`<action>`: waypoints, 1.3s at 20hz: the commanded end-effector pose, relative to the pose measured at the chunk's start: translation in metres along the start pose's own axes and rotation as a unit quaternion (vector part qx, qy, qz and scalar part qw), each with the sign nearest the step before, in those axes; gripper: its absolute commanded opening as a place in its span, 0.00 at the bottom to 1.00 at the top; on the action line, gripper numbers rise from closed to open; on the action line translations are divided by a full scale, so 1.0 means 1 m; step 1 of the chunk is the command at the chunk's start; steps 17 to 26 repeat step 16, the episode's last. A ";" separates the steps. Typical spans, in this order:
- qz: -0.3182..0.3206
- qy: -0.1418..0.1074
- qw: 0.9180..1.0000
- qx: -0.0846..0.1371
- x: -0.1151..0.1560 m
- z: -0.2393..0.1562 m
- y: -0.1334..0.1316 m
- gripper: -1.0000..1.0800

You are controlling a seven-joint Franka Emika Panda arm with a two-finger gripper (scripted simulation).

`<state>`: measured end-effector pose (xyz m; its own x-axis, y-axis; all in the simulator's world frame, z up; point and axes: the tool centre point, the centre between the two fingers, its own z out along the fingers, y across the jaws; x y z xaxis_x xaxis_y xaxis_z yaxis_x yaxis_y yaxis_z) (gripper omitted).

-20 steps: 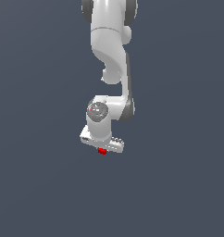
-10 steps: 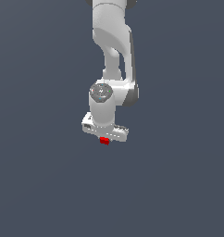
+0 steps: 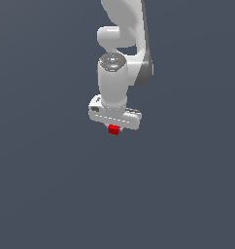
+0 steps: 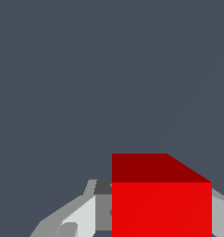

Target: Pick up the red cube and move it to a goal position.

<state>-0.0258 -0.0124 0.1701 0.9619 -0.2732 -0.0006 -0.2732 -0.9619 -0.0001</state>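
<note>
One plain red cube [image 3: 113,129] in white pincer [image 3: 114,130].

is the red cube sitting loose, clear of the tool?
No. In the wrist view the red cube sits between the tool fingers, and the exterior view shows it tucked right under the tool's white body.

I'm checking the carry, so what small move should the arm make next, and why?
Probably keep the jaws shut and carry on moving the red cube. It sits clamped under the gripper with nothing beneath it, and no goal marker shows, so I can't tell the direction.
</note>
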 end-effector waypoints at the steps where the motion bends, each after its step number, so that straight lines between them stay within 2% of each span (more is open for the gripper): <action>1: 0.000 0.000 1.000 0.000 -0.010 -0.019 -0.002 0.00; 12: 0.000 0.000 1.000 0.000 -0.035 -0.071 -0.007 0.00; 26: 0.000 0.000 1.000 0.000 -0.037 -0.075 -0.007 0.00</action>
